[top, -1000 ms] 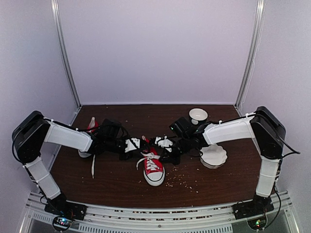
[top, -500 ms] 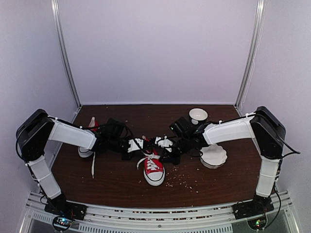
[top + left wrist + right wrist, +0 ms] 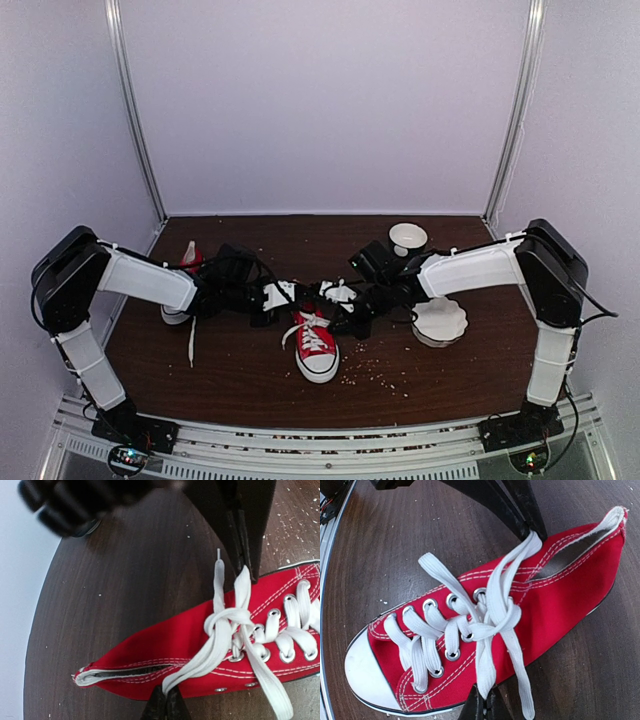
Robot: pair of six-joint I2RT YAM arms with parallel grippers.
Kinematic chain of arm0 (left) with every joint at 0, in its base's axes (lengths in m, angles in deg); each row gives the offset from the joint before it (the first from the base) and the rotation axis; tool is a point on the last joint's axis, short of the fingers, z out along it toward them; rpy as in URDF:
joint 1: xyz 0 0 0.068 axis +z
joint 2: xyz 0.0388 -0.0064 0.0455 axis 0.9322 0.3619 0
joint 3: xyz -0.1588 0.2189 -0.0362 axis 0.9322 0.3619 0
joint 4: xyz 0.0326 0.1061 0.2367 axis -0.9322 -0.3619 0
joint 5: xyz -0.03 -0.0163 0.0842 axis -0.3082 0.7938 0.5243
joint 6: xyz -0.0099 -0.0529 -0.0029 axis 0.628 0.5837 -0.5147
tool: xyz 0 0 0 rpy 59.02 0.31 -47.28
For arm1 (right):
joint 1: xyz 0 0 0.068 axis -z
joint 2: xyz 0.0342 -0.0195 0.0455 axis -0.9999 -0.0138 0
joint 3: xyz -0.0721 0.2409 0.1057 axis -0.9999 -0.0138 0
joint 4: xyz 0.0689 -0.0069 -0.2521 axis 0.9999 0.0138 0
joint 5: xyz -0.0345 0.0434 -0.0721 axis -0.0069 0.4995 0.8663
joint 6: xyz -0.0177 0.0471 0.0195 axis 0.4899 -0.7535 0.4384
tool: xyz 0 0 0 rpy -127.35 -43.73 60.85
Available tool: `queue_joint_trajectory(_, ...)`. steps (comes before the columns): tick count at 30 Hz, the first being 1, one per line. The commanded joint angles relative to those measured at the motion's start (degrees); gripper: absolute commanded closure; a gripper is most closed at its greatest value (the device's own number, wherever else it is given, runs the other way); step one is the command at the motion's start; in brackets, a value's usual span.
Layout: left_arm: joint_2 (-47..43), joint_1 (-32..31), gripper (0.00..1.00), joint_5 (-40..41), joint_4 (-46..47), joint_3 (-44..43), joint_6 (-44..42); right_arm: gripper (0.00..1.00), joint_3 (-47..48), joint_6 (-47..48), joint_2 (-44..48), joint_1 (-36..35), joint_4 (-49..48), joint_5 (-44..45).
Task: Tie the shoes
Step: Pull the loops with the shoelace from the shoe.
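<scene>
Dark brown wood speckled with pale crumbs [image 3: 375, 372] forms the worktop [image 3: 250, 385], closed in by pale panels [image 3: 320, 100]. Near its middle a red sneaker [image 3: 316, 350] stands, white toe cap toward the near edge. Its laces [image 3: 490, 622] are tied in a bow above the top eyelets, which only the wrist views show; the left wrist view cuts off the toe. The left pincer [image 3: 166, 703] is closed on one loop and the right pincer [image 3: 481, 703] closed on another. From above, both hang over the shoe's ankle end, the pinch too small to read. A second sneaker [image 3: 176, 314] lies far left, largely hidden behind the left arm [image 3: 140, 280], one lace end [image 3: 192, 345] trailing on the wood. To the right sit a small white bowl [image 3: 408, 238] and a scalloped dish [image 3: 440, 322].
</scene>
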Motion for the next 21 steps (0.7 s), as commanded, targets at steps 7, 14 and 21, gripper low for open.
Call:
queue_joint_trajectory(7,0.4,1.2,1.0,6.1,4.3,-0.7,6.7,1.0,-4.6,-11.7,3.5,-2.7,-2.1,0.2)
queue_joint_trajectory(14,1.6,2.8,1.0,7.5,3.8,0.0,11.5,1.0,-8.9,-20.0,2.6,-3.3,-6.9,-6.1)
queue_joint_trajectory(21,1.9,4.4,1.0,9.3,6.1,1.6,15.5,1.0,-11.5,-24.2,1.3,-3.1,-7.6,-8.2)
